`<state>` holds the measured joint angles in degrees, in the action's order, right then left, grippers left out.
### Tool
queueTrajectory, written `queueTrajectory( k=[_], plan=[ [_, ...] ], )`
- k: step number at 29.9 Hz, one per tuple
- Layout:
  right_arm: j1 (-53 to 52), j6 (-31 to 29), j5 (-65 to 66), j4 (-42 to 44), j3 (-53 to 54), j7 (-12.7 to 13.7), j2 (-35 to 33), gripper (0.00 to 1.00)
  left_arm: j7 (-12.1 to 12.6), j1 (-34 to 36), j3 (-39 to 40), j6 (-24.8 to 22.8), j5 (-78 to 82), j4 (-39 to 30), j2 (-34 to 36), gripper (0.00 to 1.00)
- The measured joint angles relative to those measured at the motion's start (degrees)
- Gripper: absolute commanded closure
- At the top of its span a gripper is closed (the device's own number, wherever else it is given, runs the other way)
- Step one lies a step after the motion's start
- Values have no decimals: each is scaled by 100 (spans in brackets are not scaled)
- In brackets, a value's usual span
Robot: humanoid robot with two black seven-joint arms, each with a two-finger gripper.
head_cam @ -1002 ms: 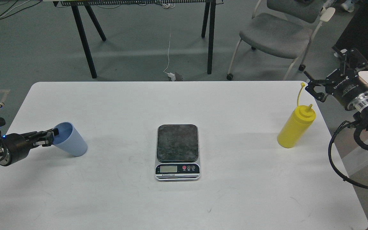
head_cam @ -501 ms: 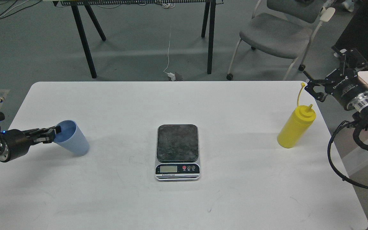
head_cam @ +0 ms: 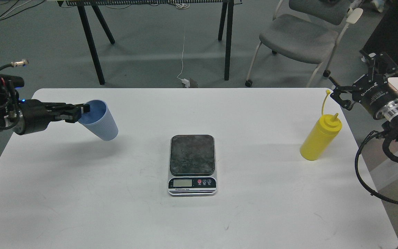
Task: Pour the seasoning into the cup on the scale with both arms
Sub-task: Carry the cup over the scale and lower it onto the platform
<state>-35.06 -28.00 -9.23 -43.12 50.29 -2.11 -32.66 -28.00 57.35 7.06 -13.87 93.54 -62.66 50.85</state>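
Note:
My left gripper [head_cam: 81,113] is shut on the near rim of the light-blue ribbed cup [head_cam: 101,123] and holds it about upright, lifted above the white table [head_cam: 199,221], left of the scale. The scale [head_cam: 192,164] lies flat at the table's middle, its dark plate bare. The yellow seasoning bottle [head_cam: 320,139] stands upright near the right edge, its cap strap sticking up. My right gripper [head_cam: 339,94] is open, just up and right of the bottle's nozzle, not touching the bottle.
A grey chair [head_cam: 302,36] and black table legs [head_cam: 92,45] stand on the floor beyond the far edge. Black cables [head_cam: 368,173] hang off my right arm beside the table's right edge.
My left gripper has lifted the cup off the table and carried it up and to the right, toward the scale. The right arm and bottle have not moved.

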Motion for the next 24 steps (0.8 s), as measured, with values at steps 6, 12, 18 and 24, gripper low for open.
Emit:
queueTrajectory(
  k=[6,12,18,24],
  plan=[
    [19,0,0,9,20,0,-59,1,-1,555,-3,-613,1104,-84,-1096,100],
    [85,0,-12,21,34,-4,-99,1,-2,737,-3,-918,1645,-72,-1917,100],
    [100,0,-16,39,39,-9,-117,1,-1,871,-12,-1079,1719,24,-2431,100],
    [105,0,-14,41,35,-9,-69,1,1,1007,-54,-1135,1730,319,-2860,100]
  ],
)
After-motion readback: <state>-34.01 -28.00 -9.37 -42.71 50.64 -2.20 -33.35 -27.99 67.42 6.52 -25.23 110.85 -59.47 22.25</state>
